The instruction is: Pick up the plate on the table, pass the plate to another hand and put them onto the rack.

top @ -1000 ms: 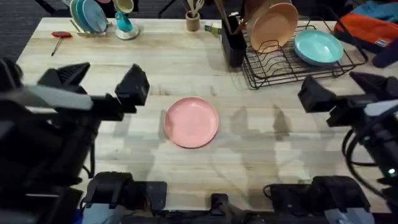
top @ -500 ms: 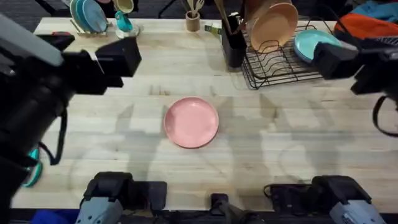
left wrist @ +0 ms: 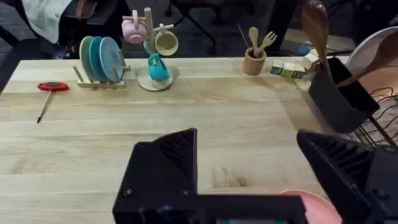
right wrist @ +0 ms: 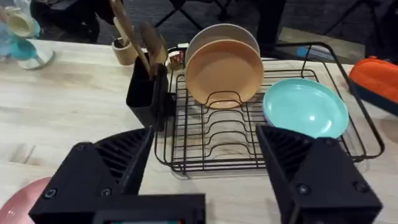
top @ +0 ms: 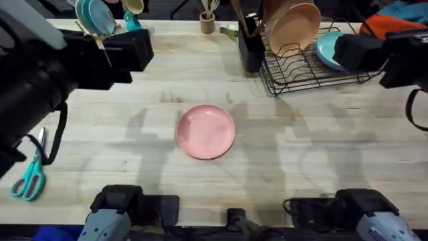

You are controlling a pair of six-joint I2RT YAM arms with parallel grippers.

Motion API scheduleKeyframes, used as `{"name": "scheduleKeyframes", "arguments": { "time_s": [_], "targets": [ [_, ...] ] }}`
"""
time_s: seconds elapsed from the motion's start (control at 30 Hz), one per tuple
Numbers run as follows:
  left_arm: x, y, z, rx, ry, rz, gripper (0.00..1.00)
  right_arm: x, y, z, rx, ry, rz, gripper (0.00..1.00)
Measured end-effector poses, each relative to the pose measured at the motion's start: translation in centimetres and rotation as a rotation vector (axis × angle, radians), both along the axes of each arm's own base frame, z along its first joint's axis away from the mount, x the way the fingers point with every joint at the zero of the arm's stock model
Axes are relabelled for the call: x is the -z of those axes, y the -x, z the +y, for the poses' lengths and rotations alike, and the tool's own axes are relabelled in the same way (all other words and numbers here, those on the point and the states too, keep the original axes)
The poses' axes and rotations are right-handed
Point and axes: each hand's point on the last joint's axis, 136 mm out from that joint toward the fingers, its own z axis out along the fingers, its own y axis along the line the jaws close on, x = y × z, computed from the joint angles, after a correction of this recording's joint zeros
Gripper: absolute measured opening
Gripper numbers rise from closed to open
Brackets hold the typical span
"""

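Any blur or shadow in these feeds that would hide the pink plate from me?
Overhead: the plate is sharp and evenly lit, soft arm shadows on the table beside it; the left arm looms dark and blurred. Left wrist: only the plate's edge shows between the fingers. Right wrist: the rack is crisp.

Even, bright light; soft shadows on the table (top: 281,167); near arms blurred.

Matte black arms — angular, ribbed black jaws, black cable.
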Motion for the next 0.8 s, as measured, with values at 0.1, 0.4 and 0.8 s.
{"name": "scheduleKeyframes", "arguments": {
  "time_s": [0.1,0.4,0.8],
  "targets": [
    [-0.1,0.0,0.0,0.0,0.0,-0.002,0.994,0.0,0.0,0.1,-0.007,-0.003,0.003,0.995],
    [2.3,1.0,0.0,0.0,0.0,0.101,0.993,3.1,1.4,0.2,-0.011,-0.006,0.143,0.996],
    [7.1,4.1,0.0,0.0,-0.002,0.334,0.993,6.6,3.7,0.3,-0.013,-0.011,0.316,0.995]
  ]
}}
